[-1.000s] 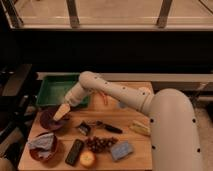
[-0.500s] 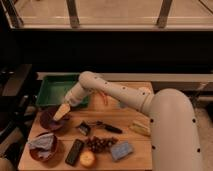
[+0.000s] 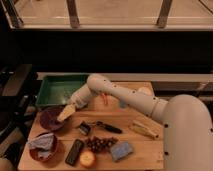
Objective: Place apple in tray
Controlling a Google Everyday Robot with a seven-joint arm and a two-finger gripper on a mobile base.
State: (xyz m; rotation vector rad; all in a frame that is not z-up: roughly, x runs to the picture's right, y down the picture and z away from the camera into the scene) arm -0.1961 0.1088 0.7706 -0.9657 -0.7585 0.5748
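The apple is small, round and yellow-orange and lies near the front edge of the wooden table, right of a black flat object. The green tray stands at the table's back left, and nothing shows on its visible floor. My gripper hangs at the end of the white arm, just in front of the tray and over the rim of a dark-red bowl. It is well behind and to the left of the apple and does not touch it.
A second dark-red bowl with a blue cloth stands front left. Dark grapes, a blue sponge, a black flat object, a black-handled tool and a yellowish item lie on the table.
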